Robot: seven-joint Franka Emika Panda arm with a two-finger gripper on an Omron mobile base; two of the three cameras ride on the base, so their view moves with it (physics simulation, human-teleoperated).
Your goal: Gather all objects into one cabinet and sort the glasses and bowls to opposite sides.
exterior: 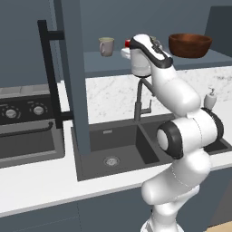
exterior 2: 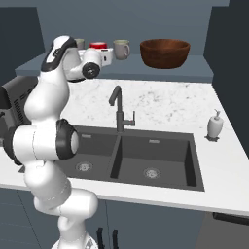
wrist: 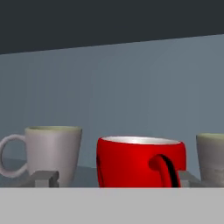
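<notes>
**Q:** Red cup (exterior: pixel 128 43) first, in the left base view: where does it stand?

**A:** On the lower shelf of the wall cabinet (exterior: pixel 113 63), just showing behind the white hand. One beige mug (exterior: pixel 106 46) stands to its left and the wooden bowl (exterior: pixel 190 45) well apart at the right end. The cabinet door (exterior: pixel 72 77), with its black bar handle (exterior: pixel 47 72), hangs open at the left.

**Q:** And the right base view?

**A:** The same shelf from the other side: red cup (exterior 2: pixel 98 45) behind the hand, a second beige mug (exterior 2: pixel 121 49) just to its right, then the wooden bowl (exterior 2: pixel 165 53) far right. A soap dispenser (exterior 2: pixel 214 126) stands on the counter by the sink (exterior 2: pixel 146 155).

**Q:** What does the hand view add?

**A:** The gripper (wrist: pixel 114 179) has its jaws spread wide, one tip either side of the red cup (wrist: pixel 140 162), neither visibly pressing it. The cup stands upright directly ahead, between the fingers, handle turned towards the camera. Judged from this, it is released in place, with a mug near on each side.

**Q:** Any writing?

**A:** None legible on any object.
</notes>
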